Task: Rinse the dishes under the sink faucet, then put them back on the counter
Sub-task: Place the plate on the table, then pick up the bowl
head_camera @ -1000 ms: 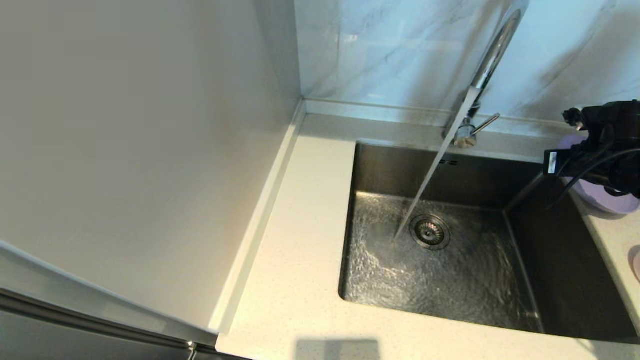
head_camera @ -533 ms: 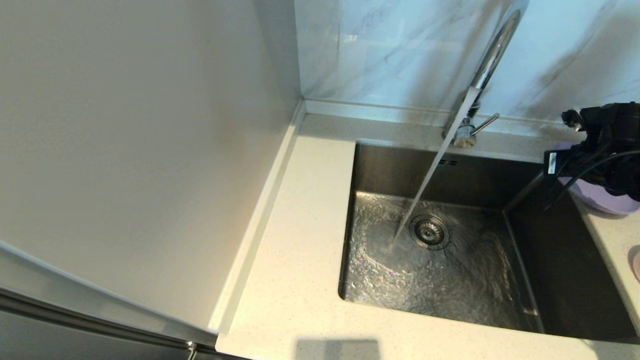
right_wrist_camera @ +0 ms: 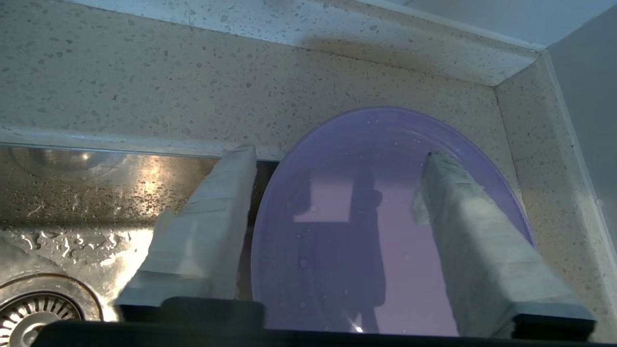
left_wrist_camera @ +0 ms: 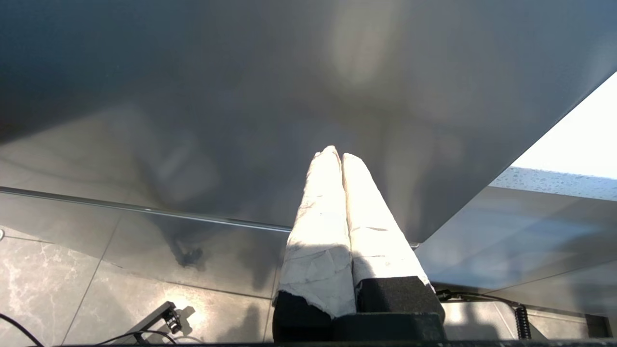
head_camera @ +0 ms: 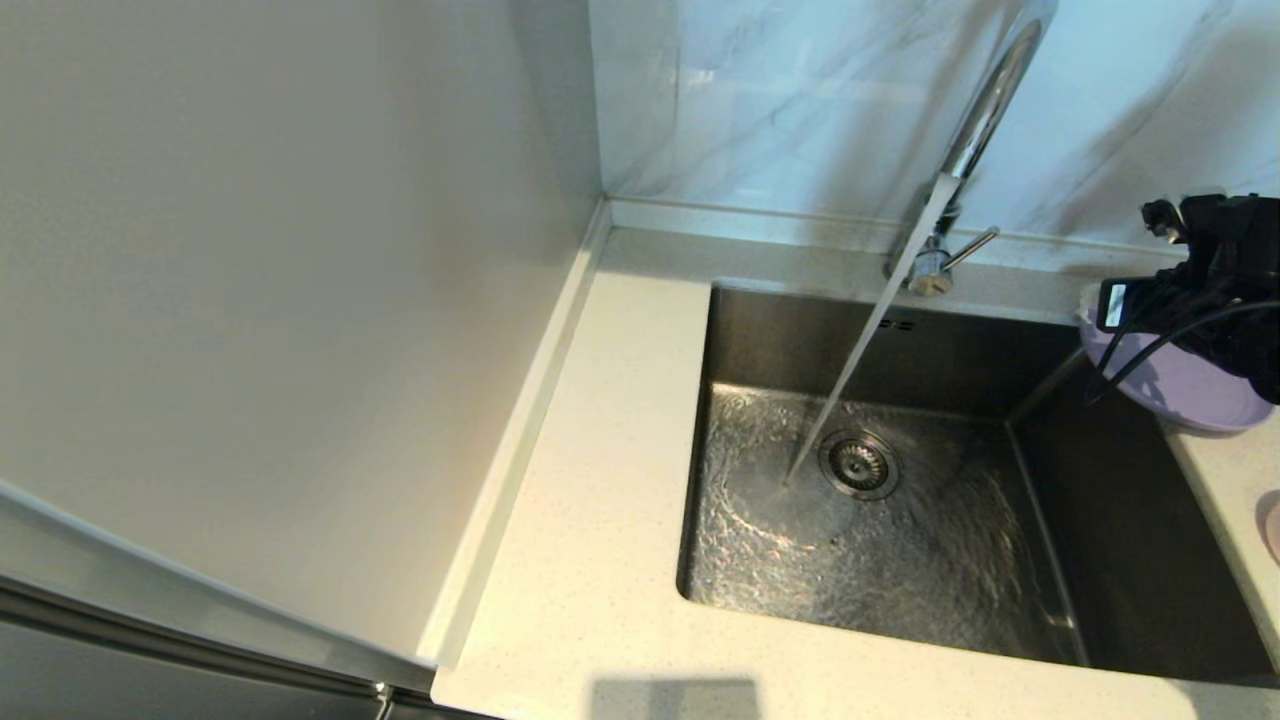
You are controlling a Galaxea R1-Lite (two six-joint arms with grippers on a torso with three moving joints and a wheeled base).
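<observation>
Right claw, fingers spread, straddles the plate rim; plate lies on the desk at the sink's right edge. Tap runs. Left claw pressed together, parked.

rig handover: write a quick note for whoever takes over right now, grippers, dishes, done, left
Right gripper: open, fingers either side of the lavender plate's rim, gripping nothing.
Left gripper: shut, parked down by the cabinet front.
Plate lies wet on the counter at the sink's far right corner, part of it over the basin.
Pink bowl on the counter, right edge of head view.
Faucet running.
Done, apparently: plate rinsed and returned. Left: likely the bowl.
</observation>
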